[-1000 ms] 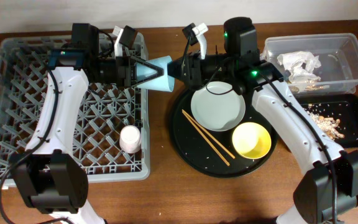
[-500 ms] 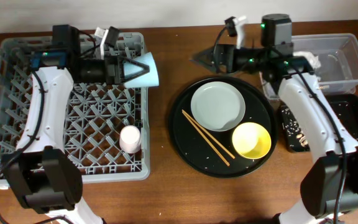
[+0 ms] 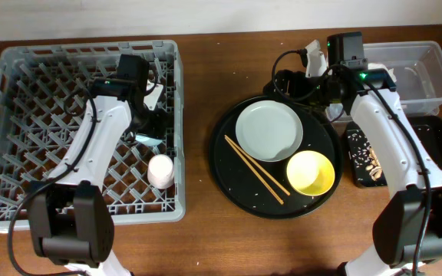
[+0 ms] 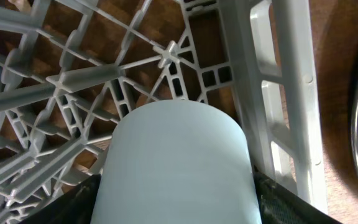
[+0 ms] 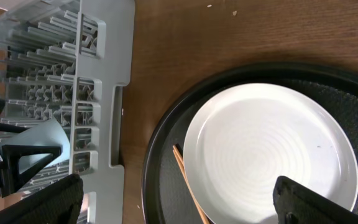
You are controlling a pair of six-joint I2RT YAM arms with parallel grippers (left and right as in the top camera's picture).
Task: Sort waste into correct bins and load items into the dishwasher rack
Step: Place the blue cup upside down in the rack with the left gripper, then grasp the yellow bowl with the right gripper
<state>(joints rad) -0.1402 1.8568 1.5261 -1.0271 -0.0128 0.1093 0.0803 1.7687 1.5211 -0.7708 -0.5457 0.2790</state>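
**Light blue cup [image 4: 179,162] carried into the rack; release outstanding**

Overhead: The left gripper [image 3: 145,129] no longer lies level over the right edge of the dishwasher rack [image 3: 21,115]. It has swung down among the pegs by the right wall, near the pink cup [image 3: 160,170]. The right gripper [image 3: 286,82] has drawn back to the far rim of the round black tray [image 3: 221,165]. The plate [image 3: 268,132], yellow bowl [image 3: 310,172] and chopsticks [image 3: 255,169] lie there untouched.

Left wrist: The fingers [image 4: 82,199] clamp the cup on both sides. It hangs over the grid beside the rack wall. Contact with the floor cannot be confirmed.

Right wrist: The jaws stand wide and empty above the plate.

Assessment: Cup loading is nearly done, with only the release left. The right arm appears free for the plate.
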